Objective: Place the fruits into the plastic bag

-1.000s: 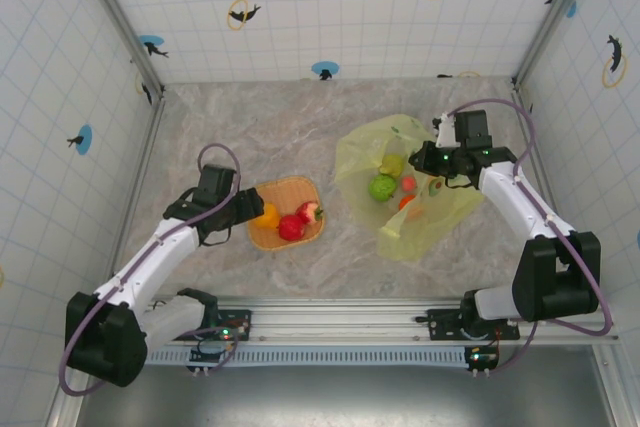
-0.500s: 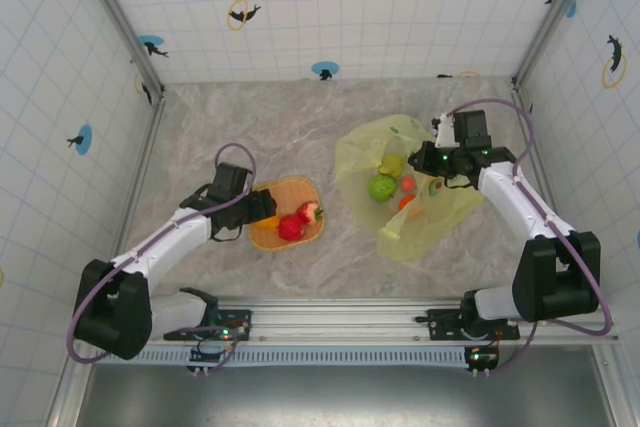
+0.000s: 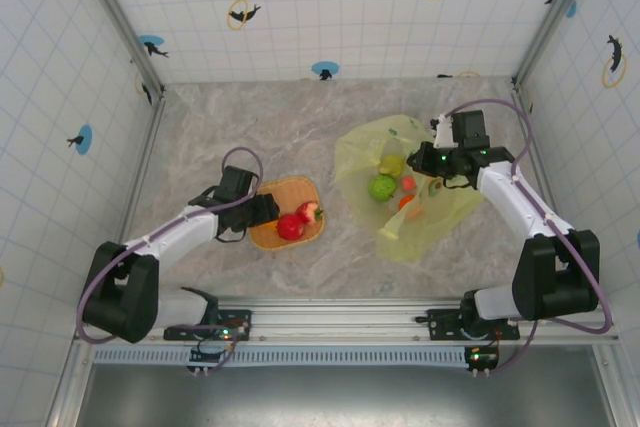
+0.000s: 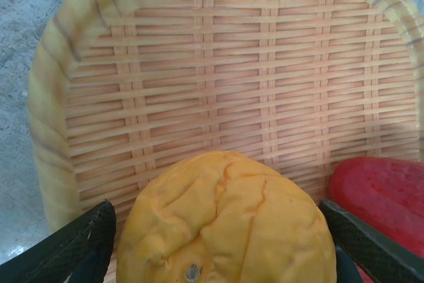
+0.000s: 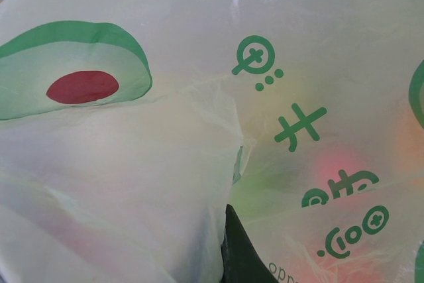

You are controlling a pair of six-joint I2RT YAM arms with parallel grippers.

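The plastic bag (image 3: pixel 425 227) lies as before on the right part of the surface (image 3: pixel 250 127), and the right claw (image 3: pixel 437 160) stays closed on its upper edge, holding the film up; a green fruit (image 3: pixel 382 187) and some small red and orange ones already show through it. The change is on the left side: the left arm has come in from the left over the woven plate (image 3: pixel 300 190), and the left claw (image 3: pixel 268 209) now stands wide with one finger on each side of the orange fruit (image 4: pixel 225 223), not yet clearly pressing it. I judge this is the moment just before the grasp, so three fruits remain for the bag: this orange, the red apple (image 3: pixel 291 228) and the strawberry (image 3: pixel 310 212). On the bag is printed a half avocado picture (image 5: pixel 73 77) with a red stone, and smaller green signs (image 5: pixel 301 127) like characters and rings, which I cannot read as any word or brand
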